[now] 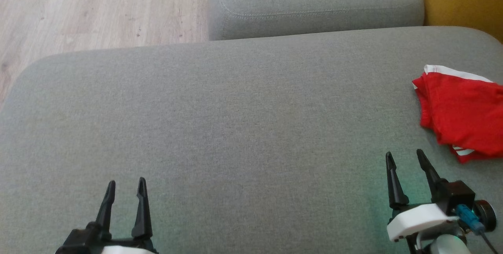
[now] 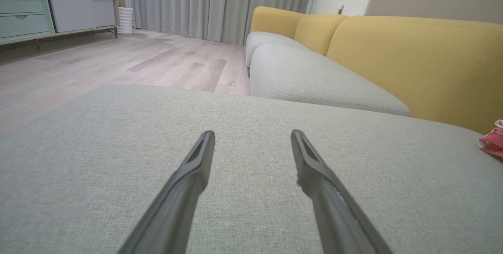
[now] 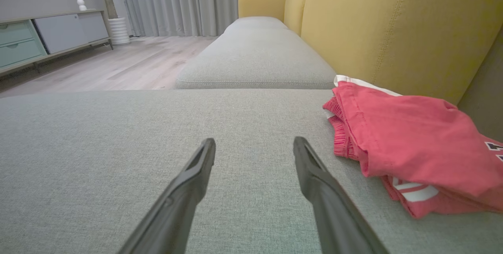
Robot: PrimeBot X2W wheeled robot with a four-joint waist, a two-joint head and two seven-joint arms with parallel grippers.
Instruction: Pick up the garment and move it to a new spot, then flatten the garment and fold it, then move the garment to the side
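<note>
Right tool (image 1: 404,152) spread, empty — red garment (image 1: 463,112) just beside, lettering (image 3: 494,146) unreadable

I get soft, even daylight in all three views, bright, with hardly a shadow on the grey cushion (image 1: 251,128). From the head camera a faint green cast sits on the fabric beside the right gripper (image 1: 404,152) at five o'clock. In both wrist views the fingers (image 2: 188,179) blur toward six o'clock, while the curtains (image 2: 220,6) at twelve o'clock look sharp, and straight lines bow near the edges
</note>
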